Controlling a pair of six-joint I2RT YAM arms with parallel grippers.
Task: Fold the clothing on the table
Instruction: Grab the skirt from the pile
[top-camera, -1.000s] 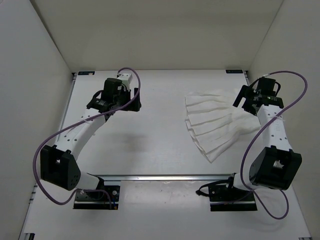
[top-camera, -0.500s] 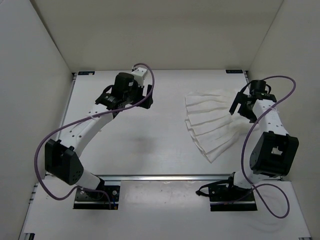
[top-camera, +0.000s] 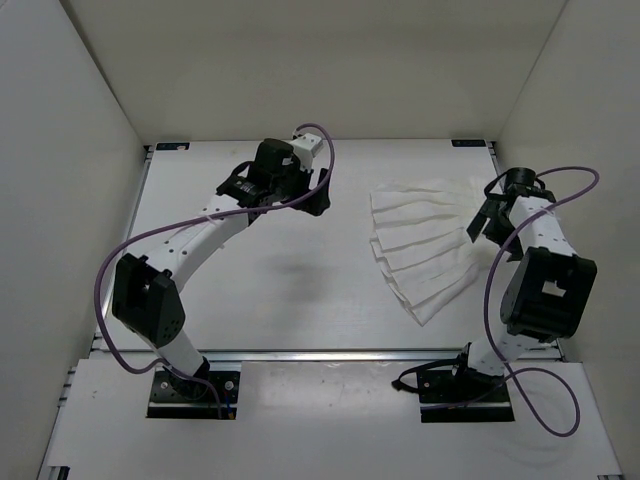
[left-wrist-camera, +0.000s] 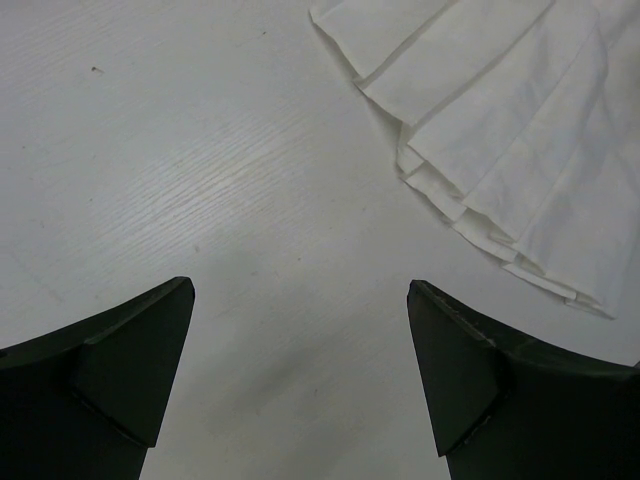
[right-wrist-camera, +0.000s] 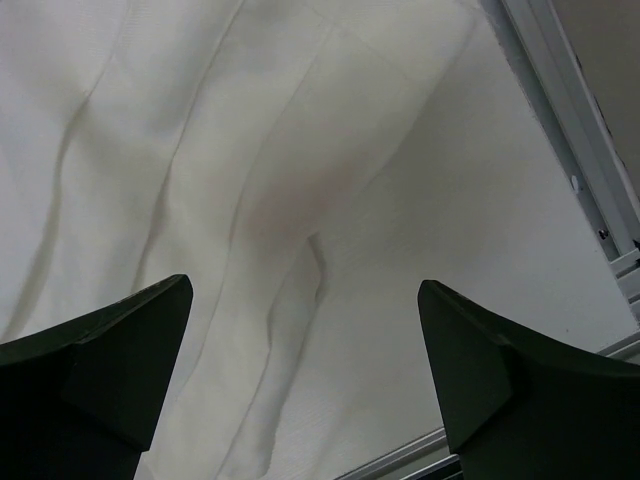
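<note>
The clothing (top-camera: 420, 245) is a white pleated garment lying fanned out flat on the right half of the table (top-camera: 260, 290). My left gripper (top-camera: 316, 204) hangs open above bare tabletop, a short way left of the garment's scalloped edge. In the left wrist view the pleats (left-wrist-camera: 510, 130) fill the upper right, ahead of the open left gripper (left-wrist-camera: 300, 370). My right gripper (top-camera: 482, 222) is open over the garment's narrow right end. In the right wrist view the right gripper (right-wrist-camera: 305, 370) has a fabric ridge (right-wrist-camera: 290, 300) below the gap between its fingers and holds nothing.
White walls enclose the table on the left, back and right. An aluminium rail (top-camera: 330, 352) runs along the near edge by the arm bases, and another rail (right-wrist-camera: 560, 110) borders the table's right side close to my right gripper. Purple cables loop from both arms.
My left arm has swung to the right across the table toward the garment. My right gripper has drawn back and turned over the garment's right end. The clothing has not moved.
</note>
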